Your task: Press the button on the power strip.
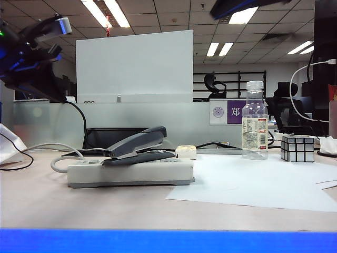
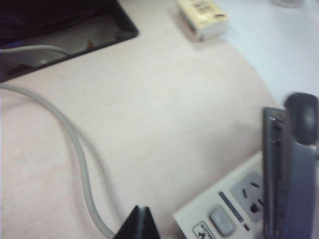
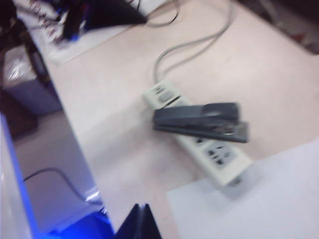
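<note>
The button [image 2: 222,222] is being shown untouched, a pale bump at the cable end of the strip [image 1: 130,172]; nothing is being pressed against it, so the task is being judged as not yet done, with the whole descent and press left. In the left wrist view it is lying just beside and a little ahead of the left gripper [image 2: 140,224], whose dark fingertips are being seen drawn together to a single point, with nothing held. The left gripper is being held well above the table, over the bare wood beside the strip's cable end.

A stapler [image 1: 139,145] is being carried across the strip's top, its rear lying close beyond the button, so room for a fingertip is being limited on that side. The cable [image 2: 75,149] is being looped over the wood on the gripper's left side, away from the button, and is being judged a possible snag on the way down. On the far side of the wood a cream block [image 2: 203,17] is lying well apart.

The right gripper [image 3: 140,223] is being held high, far from the strip [image 3: 197,134], its tips likewise closed and empty. A bottle [image 1: 255,120] and a cube [image 1: 297,147] are being kept well clear of the strip, beyond its other end.
</note>
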